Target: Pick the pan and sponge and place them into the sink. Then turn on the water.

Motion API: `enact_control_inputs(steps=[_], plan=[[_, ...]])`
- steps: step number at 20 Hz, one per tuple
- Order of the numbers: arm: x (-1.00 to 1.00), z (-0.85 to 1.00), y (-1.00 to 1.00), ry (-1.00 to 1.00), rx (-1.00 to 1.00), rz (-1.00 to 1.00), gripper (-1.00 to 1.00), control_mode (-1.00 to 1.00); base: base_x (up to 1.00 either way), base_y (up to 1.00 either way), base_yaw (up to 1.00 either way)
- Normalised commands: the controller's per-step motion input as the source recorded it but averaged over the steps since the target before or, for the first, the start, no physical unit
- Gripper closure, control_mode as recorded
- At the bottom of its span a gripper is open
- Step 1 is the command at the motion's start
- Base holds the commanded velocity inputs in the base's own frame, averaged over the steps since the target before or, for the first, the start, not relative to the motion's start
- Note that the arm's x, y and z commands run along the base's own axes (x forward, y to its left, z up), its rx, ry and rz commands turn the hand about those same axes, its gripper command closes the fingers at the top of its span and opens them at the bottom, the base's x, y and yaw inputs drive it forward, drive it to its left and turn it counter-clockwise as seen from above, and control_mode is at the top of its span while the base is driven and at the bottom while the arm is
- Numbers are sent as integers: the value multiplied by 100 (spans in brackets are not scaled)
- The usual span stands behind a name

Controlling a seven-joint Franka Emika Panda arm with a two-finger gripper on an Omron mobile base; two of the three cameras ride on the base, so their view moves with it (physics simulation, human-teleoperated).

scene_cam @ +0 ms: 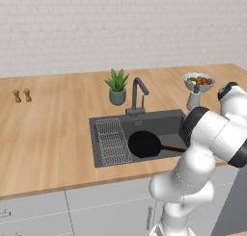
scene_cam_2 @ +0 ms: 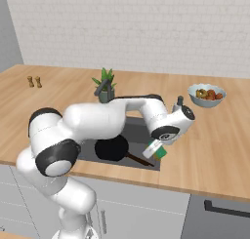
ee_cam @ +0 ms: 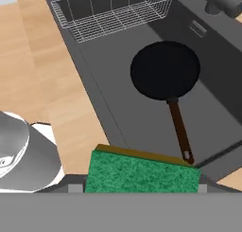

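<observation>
the sponge [ee_cam: 142,172] sits closest to the hand camera, its green face turned toward the lens with a yellow layer along its upper edge, and it fills the gap where the fingertips would stand, so the gripper [scene_cam_2: 157,150] is clamped on it by its sides. in the right base view the sponge [scene_cam_2: 156,150] hangs at the end of the hand, tilted, above the front right corner of the sink [scene_cam_2: 141,130]. from there, by size: the wooden counter [scene_cam: 48,134] runs across both base views below a white brick wall [scene_cam: 120,23]. the sink [scene_cam: 166,119] is a dark grey recessed basin set into the counter. the wire rack [scene_cam: 112,141] takes up its left part. the pan [scene_cam: 144,144] lies flat on the basin floor beside the rack, just apart from it, with its thin handle pointing toward the sink's right end; in the hand view the pan [ee_cam: 165,70] shows as a black disc with the handle running toward the sponge. the dark gooseneck faucet [scene_cam: 139,93] stands at the back rim of the sink. just beside it is a potted plant [scene_cam: 117,88]. a bowl of fruit [scene_cam: 198,81] rests farther right on the counter. two small shakers [scene_cam: 22,96] stand close together on the far left.
</observation>
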Motion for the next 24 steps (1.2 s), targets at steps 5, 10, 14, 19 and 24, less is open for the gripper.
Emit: enact_control_inputs(steps=[5,10,14,19,24], plan=[[-32,99,100,-25,-1,16,100,-100,0,0,0],[-14,48,100,-18,-3,4,100,-100,0,0,0],[11,1,87,5,0,0,100,-100,0,0,0],[47,0,32,36,1,3,100,-100,0,0,0],[60,-1,2,43,5,7,100,-100,0,0,0]])
